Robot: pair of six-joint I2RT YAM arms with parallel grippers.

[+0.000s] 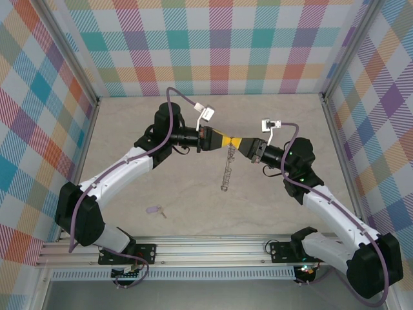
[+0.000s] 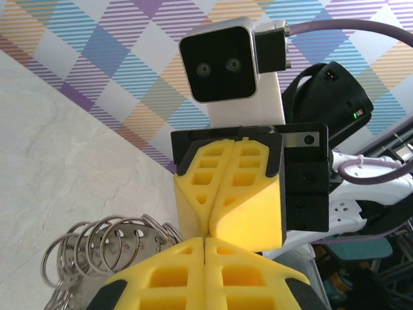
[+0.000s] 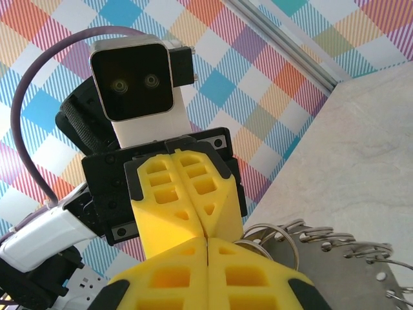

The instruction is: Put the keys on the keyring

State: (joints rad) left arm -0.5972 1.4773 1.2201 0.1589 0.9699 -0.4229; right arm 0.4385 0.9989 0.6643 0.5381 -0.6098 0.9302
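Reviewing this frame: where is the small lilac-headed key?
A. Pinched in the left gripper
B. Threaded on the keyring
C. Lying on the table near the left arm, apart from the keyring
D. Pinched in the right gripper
C: the lilac-headed key lies loose on the table, well away from the keyring, which hangs further back at mid-table.

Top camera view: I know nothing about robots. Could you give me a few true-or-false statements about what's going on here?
1. The keyring hangs below the point where the two claws meet. True.
2. The key is already on the keyring. False: it lies on the table, well apart from the keyring.
3. The left claw and right claw are wide open. False: both are shut, tip to tip.
4. The key has a pale lilac head. True.
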